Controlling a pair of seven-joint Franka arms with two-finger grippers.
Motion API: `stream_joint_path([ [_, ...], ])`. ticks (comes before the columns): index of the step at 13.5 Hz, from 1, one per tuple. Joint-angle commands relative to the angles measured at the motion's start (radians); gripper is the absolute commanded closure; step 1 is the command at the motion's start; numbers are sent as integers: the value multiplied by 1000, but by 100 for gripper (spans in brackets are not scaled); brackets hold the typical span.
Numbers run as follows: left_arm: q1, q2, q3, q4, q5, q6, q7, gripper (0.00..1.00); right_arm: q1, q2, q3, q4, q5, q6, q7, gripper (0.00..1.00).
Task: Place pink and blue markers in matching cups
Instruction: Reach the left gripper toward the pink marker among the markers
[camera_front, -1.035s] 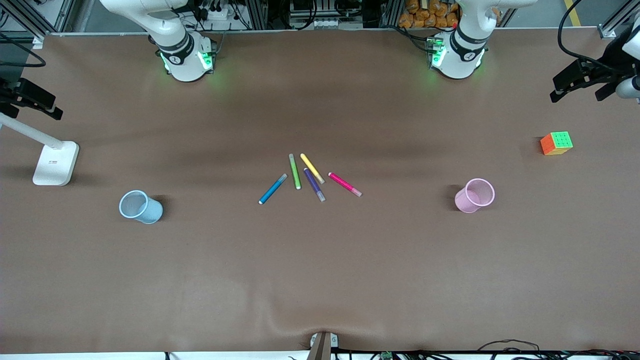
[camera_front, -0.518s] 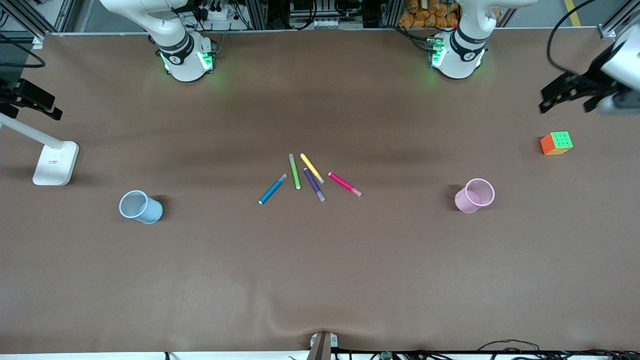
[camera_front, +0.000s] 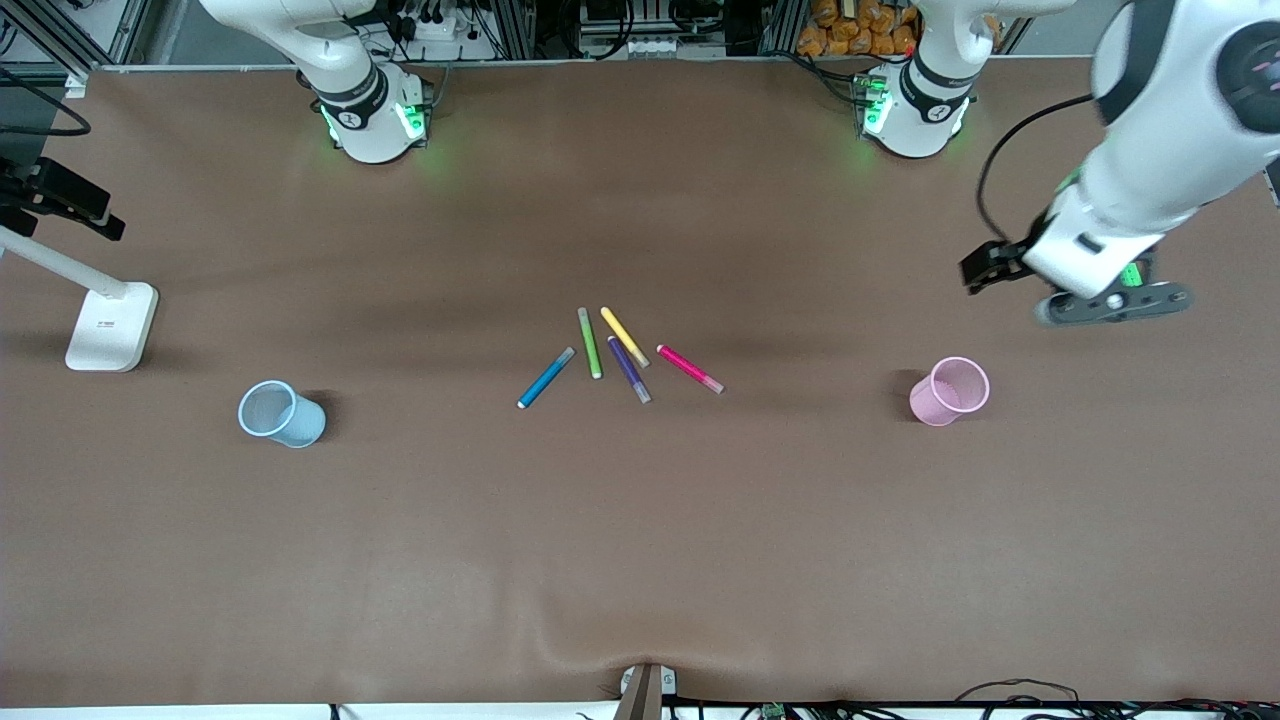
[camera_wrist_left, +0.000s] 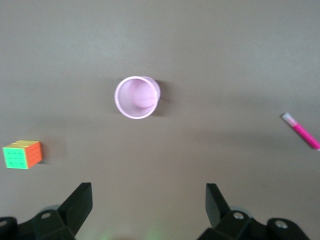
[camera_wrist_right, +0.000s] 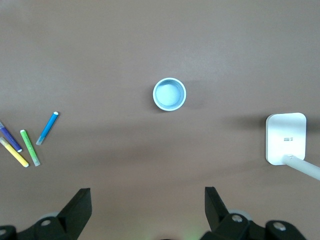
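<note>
The left pincer (camera_wrist_left: 148, 200), wide open and empty, hangs over the counter's (camera_front: 640, 560) left-arm end near the pink cup (camera_front: 950, 391). The pink marker (camera_front: 689, 368) lies mid-counter, slanted, toward the right arm's end from it. The right pincer (camera_wrist_right: 147, 202), open and empty, waits above the counter's right-arm end.

The magenta-pink felt-tip marker (camera_wrist_left: 302, 132) runs off the right edge of the left wrist view — nearly all of it shows. In the right wrist view, the purple marker (camera_wrist_right: 10, 136) is clipped at the left edge, and the white lamp base's (camera_wrist_right: 285, 138) stem leaves the lower right corner.

The left arm covers most of the multicoloured puzzle cube in the front view — it shows whole only in the left wrist view (camera_wrist_left: 22, 154).
</note>
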Motion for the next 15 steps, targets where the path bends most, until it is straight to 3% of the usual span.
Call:
stream_joint_path([
  [1,-4,49,-62,15,24,32,-136,0,-11,5,7,9,1,-9,12,0],
  [5,-40,118,-120,21,76,70,-337,0,1,34,8,14,1,-9,9,0],
  [15,-254,407,-119,166,101,148,-778,0,-13,120,8,17,-12,-1,6,0],
])
